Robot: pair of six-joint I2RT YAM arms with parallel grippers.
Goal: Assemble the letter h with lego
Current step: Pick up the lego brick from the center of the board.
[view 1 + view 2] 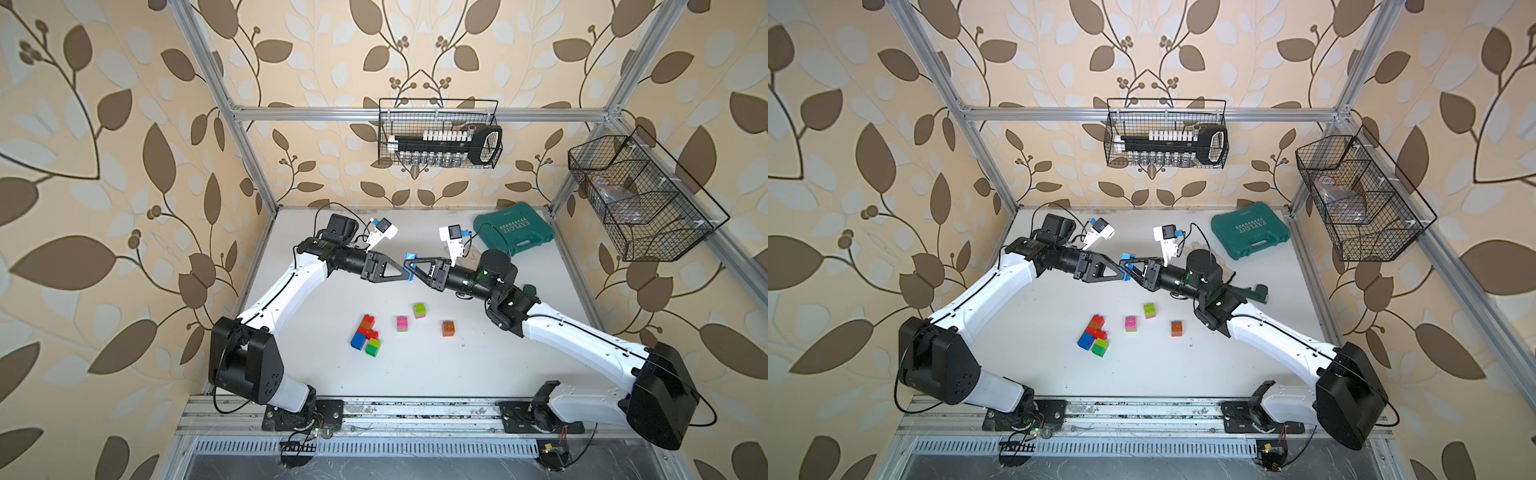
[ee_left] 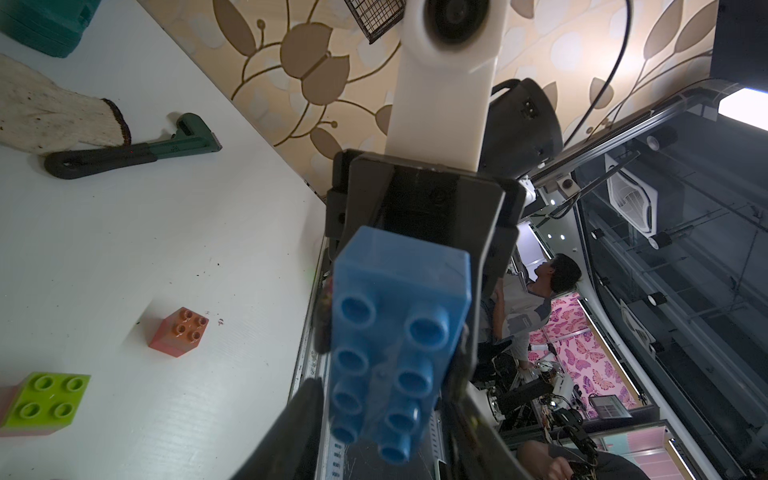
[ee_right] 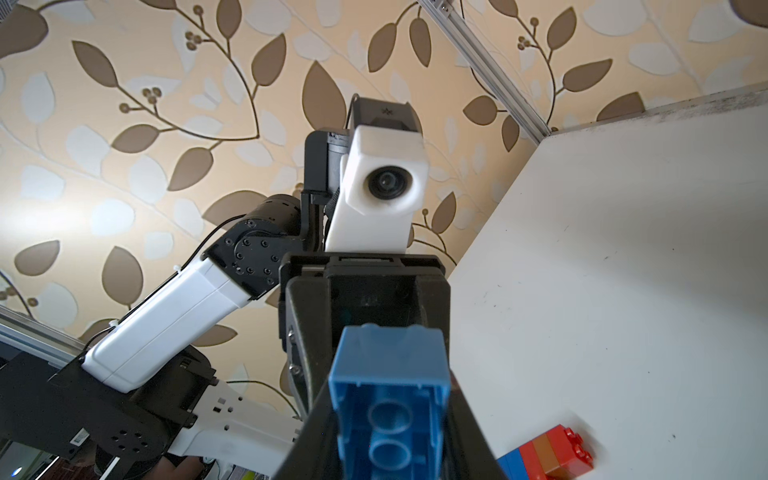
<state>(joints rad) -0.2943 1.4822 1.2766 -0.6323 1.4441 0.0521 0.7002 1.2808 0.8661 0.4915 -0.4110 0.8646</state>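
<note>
A long light blue lego brick hangs in mid-air over the middle of the table, held only by my right gripper. My left gripper is closing on its sides, and its studs face the left wrist camera. My right gripper is shut on the other end, where the hollow underside shows. Below lies a joined cluster of orange, red, blue and green bricks. A pink-and-lime brick, a lime-and-pink brick and an orange brick lie loose.
A teal plastic case lies at the back right of the table. A white glove and a green wrench lie near the right arm. Wire baskets hang on the back wall and the right wall.
</note>
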